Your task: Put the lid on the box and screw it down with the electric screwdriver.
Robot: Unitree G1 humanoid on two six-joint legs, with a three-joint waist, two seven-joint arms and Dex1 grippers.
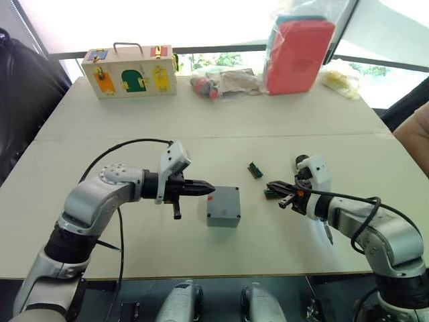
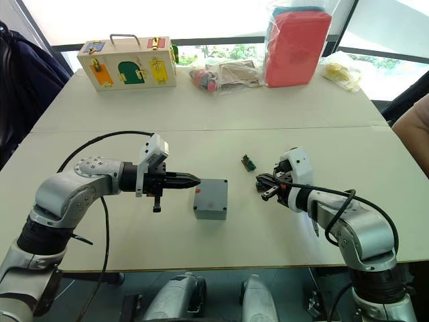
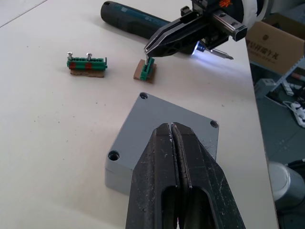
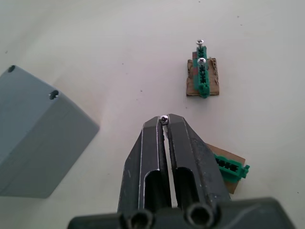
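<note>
both grippers sit low over the table (image 1: 100,127). left gripper (image 3: 171,131), fingers pressed together and empty, hovers at the box (image 1: 223,206), lid (image 3: 167,129) already on. right gripper (image 4: 164,120) pinches a small screw (image 4: 163,118) beside a green piece (image 4: 231,167); the screwdriver (image 3: 138,21) lies behind it.

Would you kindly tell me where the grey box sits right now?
The grey box sits on the table, just ahead of the left gripper, with the right gripper across from it.
</note>
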